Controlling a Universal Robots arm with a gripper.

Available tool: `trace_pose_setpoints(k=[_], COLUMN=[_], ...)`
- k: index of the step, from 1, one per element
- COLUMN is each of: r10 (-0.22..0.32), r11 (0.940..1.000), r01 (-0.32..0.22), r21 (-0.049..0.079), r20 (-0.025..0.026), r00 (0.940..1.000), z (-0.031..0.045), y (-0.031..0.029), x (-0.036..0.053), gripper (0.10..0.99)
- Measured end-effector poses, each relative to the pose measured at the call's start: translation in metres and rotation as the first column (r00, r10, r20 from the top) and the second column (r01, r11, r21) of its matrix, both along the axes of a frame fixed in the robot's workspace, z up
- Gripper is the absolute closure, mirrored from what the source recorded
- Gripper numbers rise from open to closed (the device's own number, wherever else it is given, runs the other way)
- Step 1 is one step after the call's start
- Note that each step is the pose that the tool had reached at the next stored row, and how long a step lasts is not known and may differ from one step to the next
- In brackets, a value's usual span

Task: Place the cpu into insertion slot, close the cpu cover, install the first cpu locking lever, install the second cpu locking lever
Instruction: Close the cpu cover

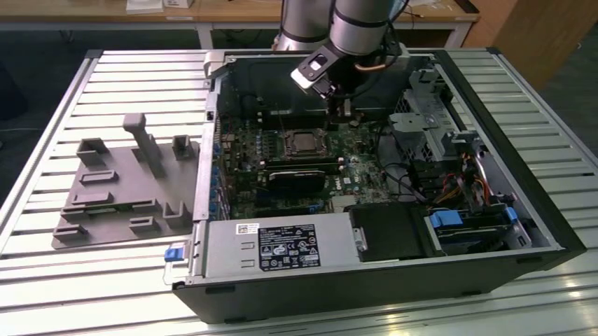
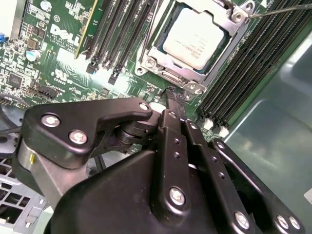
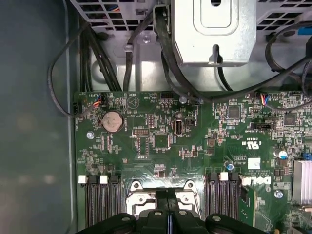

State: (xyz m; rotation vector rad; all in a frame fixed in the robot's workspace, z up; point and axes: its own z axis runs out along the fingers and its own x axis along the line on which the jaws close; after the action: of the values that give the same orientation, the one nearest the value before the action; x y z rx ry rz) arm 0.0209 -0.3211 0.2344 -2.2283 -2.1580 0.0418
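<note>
Cpu (image 2: 195,39) seated flat in its socket on the motherboard (image 3: 161,141), its dull silver top facing up. In the second wrist view the cpu cover (image 2: 214,9) lies down around it, and the chip shows through the square opening of that silvery frame. Rows of black memory slots (image 2: 117,34) run along both sides of the socket.

In the exterior view the arm reaches down into the open computer case (image 1: 374,280), which lies on its side on the slatted desk (image 1: 94,294). The claw (image 1: 344,106) hangs above the board, near the cpu (image 1: 301,142) and a little to the exterior view's right of it. A grey moulded fixture tray (image 1: 122,189) rests on the desk, just beside the case on the exterior view's left.

In the second wrist view the claw (image 2: 174,97) has its two black fingers (image 2: 168,122) pressed together, with nothing visible between them. Their tips stand just beside the socket's edge; whether they touch it I cannot tell. In the first wrist view the claw (image 3: 166,197) partly hides the socket, and a round coin cell (image 3: 113,121) sits farther off on the board.

A thin metal rod (image 2: 280,9) slants away from one corner of the cover. It may be one of the locking levers, though the view is too partial to be sure.
</note>
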Motion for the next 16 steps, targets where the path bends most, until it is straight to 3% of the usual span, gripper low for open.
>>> trace_pose_setpoints(k=[5,9,13,16], r10=[0.002,0.003,0.003,0.003], r11=[1.0,1.0,1.0,1.0], r01=[-0.002,-0.003,-0.003,-0.003], r21=[0.0,0.0,0.0,0.0], r20=[0.0291,0.0486,0.0601,0.0611], r00=[0.9996,0.9988,0.9982,0.9981], z=[-0.0018,-0.0029,-0.0037,-0.004], y=[0.0,0.0,0.0,0.0], x=[-0.0075,-0.0144,-0.0256,-0.0304], gripper=[0.984,0.984,0.984,0.984])
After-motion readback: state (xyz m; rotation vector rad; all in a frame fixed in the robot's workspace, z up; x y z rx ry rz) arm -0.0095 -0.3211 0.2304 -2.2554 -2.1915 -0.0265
